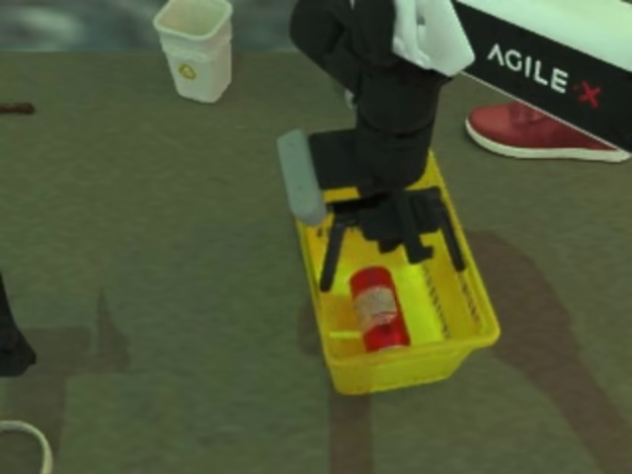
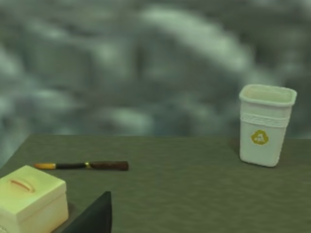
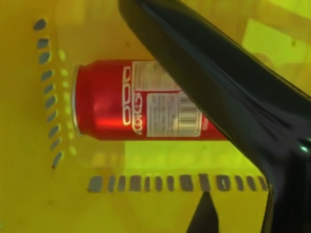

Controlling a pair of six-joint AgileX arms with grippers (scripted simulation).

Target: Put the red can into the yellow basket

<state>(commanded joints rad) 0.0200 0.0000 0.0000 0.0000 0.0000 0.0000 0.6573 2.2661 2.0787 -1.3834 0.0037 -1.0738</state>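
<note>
The red can (image 1: 377,307) lies on its side on the floor of the yellow basket (image 1: 464,346), near the front wall. Above the basket's back half hangs my right gripper (image 1: 400,235), open and holding nothing, clear of the can. In the right wrist view the can (image 3: 116,99) shows its white label. My right gripper's black finger (image 3: 218,92) crosses in front of the can, and one dark fingertip (image 3: 206,216) pokes in over the slotted yellow wall (image 3: 29,160). My left arm (image 1: 10,341) sits parked at the left edge, with one fingertip (image 2: 97,216) showing.
A white bin (image 1: 196,44) stands at the back left, also seen as the white bin (image 2: 265,126). A red shoe (image 1: 538,133) lies back right. My right wrist's grey camera hangs above the basket's back-left corner. A brown-handled tool (image 2: 82,165) and a cream box (image 2: 29,199) lie far left.
</note>
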